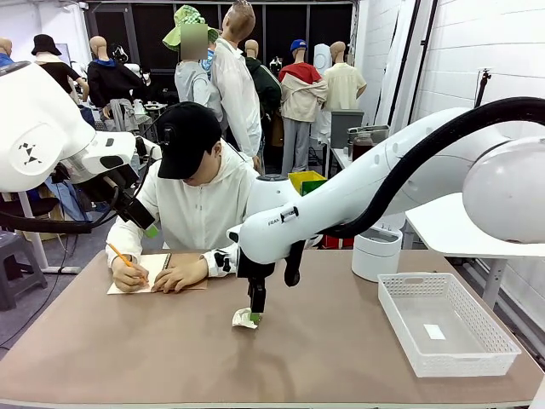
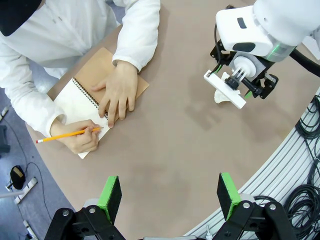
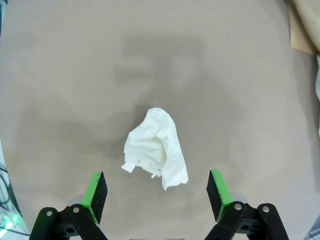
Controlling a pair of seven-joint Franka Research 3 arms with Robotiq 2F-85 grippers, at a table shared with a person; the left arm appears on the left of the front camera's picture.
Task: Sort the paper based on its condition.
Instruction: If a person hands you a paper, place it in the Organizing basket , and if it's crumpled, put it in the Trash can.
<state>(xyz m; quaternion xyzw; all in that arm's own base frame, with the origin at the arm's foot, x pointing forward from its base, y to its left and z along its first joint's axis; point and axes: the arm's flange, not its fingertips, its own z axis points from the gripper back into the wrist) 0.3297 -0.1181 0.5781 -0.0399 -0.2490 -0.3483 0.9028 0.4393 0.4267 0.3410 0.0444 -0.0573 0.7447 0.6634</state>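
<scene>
Poised to grasp crumpled paper (image 3: 157, 145).
Hovering just above it, right gripper (image 3: 156, 175) spread wide, holding nothing; next: lower, pinch gently.

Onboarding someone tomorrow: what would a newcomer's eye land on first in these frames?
The crumpled white paper wad mid-table stands out first, with the right gripper poised over it and its green-padded fingers spread wide on either side. Across the table, a person's hand writes with a yellow pencil in a spiral-bound brown-cover notebook.
</scene>
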